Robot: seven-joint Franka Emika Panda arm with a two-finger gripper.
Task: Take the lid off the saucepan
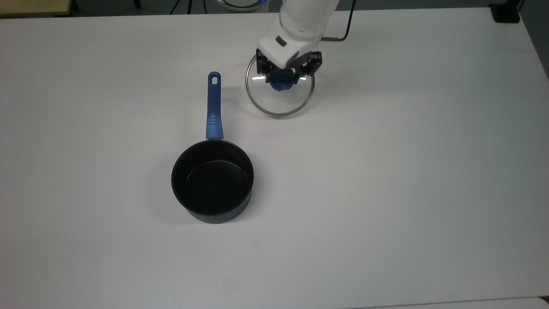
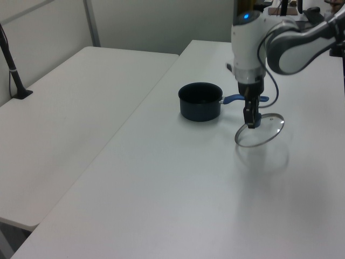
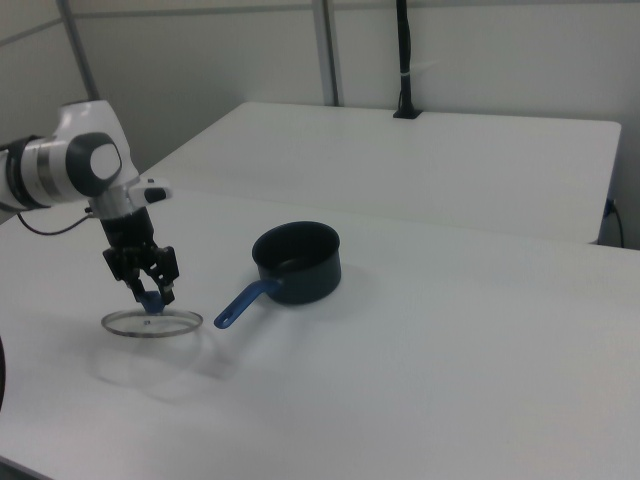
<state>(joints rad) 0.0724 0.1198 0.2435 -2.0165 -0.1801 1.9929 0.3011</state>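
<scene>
On the white worktop (image 1: 386,193), going left to right in the top view, the saucepan (image 1: 212,184) comes first: it stands open and upright, its black inside bare, with its blue handle (image 1: 213,107) running straight toward 12 o'clock. From the pan's bowl, the lid (image 1: 279,96) sits at about 1 o'clock, well apart from the pan and just to the right of the handle's far end. The tool (image 1: 283,81) is closed on the lid's blue knob (image 1: 281,83), its two black fingers pinching it from either side, with the white arm (image 1: 302,21) rising toward 12 o'clock. In the left view the lid (image 2: 260,130) hangs tilted above the worktop under the tool (image 2: 251,120). In the right view the lid (image 3: 152,321) looks nearly level, low over the surface.
</scene>
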